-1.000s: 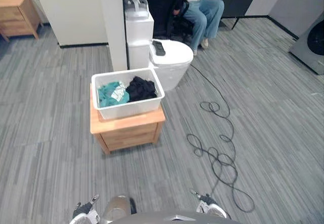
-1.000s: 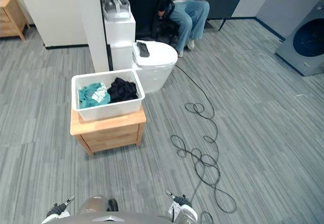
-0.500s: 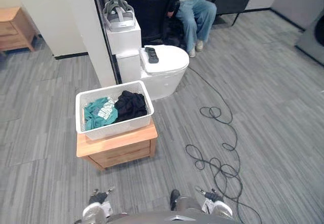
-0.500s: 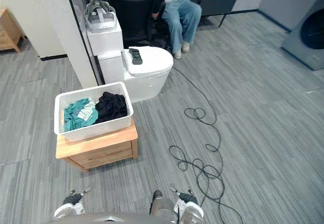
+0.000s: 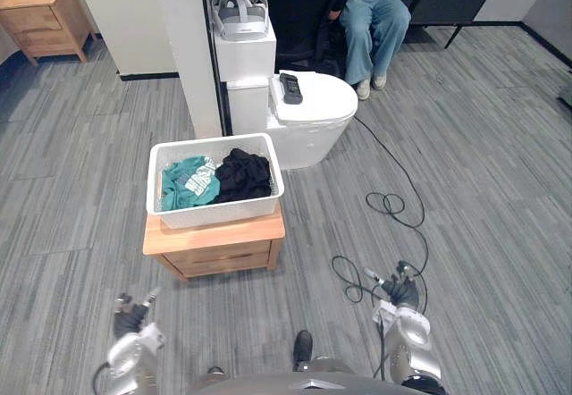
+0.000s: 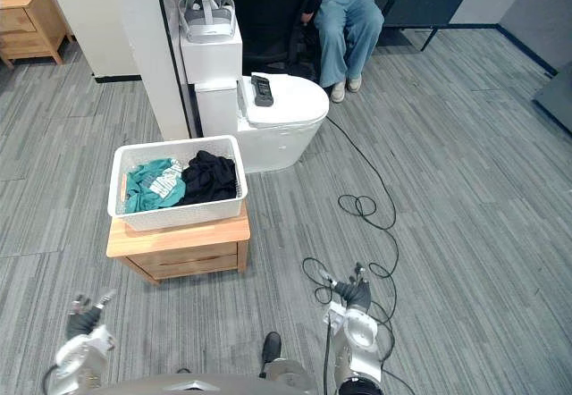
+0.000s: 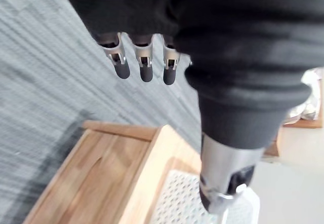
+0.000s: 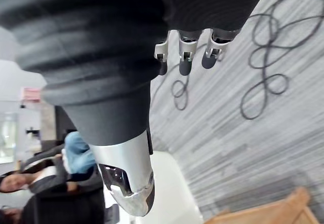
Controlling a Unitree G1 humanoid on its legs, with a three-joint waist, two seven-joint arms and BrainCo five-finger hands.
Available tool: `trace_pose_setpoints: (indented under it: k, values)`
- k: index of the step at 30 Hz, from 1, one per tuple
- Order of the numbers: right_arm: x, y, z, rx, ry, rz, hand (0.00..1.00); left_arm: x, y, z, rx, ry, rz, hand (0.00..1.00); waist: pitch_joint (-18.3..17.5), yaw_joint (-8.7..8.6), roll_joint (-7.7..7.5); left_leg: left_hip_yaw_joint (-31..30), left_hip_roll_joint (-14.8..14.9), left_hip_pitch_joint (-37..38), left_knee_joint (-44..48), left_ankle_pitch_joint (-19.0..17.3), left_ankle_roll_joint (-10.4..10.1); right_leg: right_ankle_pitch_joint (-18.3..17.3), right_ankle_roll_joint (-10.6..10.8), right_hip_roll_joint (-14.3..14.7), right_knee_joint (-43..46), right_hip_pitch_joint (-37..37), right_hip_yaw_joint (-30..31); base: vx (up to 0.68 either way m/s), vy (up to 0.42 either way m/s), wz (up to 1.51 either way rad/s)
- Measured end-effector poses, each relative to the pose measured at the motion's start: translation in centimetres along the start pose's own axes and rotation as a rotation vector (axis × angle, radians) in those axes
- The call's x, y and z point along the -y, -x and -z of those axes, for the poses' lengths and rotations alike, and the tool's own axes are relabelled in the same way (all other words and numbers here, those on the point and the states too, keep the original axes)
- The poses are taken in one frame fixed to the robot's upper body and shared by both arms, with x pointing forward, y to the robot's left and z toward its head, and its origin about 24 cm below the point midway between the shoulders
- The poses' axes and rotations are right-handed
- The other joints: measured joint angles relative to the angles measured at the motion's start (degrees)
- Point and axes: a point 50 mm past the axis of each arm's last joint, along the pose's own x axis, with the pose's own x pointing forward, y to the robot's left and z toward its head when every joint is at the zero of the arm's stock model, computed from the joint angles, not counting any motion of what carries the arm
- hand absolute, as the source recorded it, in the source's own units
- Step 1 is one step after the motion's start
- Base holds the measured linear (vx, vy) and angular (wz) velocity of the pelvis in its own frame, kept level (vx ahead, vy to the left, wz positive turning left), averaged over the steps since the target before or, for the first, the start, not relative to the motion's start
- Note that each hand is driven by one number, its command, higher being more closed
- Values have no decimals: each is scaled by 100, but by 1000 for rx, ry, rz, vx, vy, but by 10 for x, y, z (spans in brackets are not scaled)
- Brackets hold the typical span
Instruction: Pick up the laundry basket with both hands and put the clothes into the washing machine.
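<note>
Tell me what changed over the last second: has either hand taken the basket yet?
No. Both arms have risen further into view: the left hand and right hand now show low down, fingers open, holding nothing. The view itself shifted, so the camera moved. The laundry basket stays on the wooden bedside cabinet, teal and black clothes inside, untouched.

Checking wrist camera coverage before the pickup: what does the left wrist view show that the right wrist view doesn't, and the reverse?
Left wrist view: the left hand, fingers straight, and past it the wooden nightstand top and a corner of the white laundry basket. Right wrist view: the right hand, fingers straight, with the white toilet and a seated person beyond. Shared: the grey plank floor and a bit of that nightstand.
</note>
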Motion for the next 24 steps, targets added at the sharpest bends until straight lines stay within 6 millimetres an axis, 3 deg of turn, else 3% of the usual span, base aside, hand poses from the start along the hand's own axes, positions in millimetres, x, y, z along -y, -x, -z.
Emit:
trace_pose_setpoints:
  k: [6,8,9,10,17,24]
  values:
    - [-10,-26,-66,230,143,-85,0,-12,-23,-64,175,-53,-1,0,69,11,120,13,-80,-167,29,25,32,128,8,-74,-2,-179,41,-49,11,-3]
    - [-27,-40,-108,354,200,-155,0,-3,-38,-100,257,-82,9,0,136,22,176,91,-98,-238,76,39,35,205,1,-84,-1,-319,128,-30,-3,-18]
    - [-32,-42,-118,379,214,-171,0,0,-41,-108,269,-83,10,0,166,24,190,121,-102,-243,86,39,34,222,-6,-84,-1,-335,151,-32,-2,-23]
    - [-47,-52,-138,415,242,-220,0,9,-50,-128,298,-77,16,0,197,13,234,159,-112,-293,104,40,35,254,-18,-88,-1,-401,189,-40,0,-14]
    - [-85,-73,-163,370,202,-293,0,59,-62,-180,371,-88,109,0,534,60,281,310,-115,-341,197,11,46,328,-27,-86,1,-495,336,-16,7,-11]
    - [-105,-73,-146,279,145,-329,0,71,-61,-176,353,-67,142,0,564,107,285,489,-147,-237,218,-81,89,358,-9,-94,2,-483,508,14,30,-13]
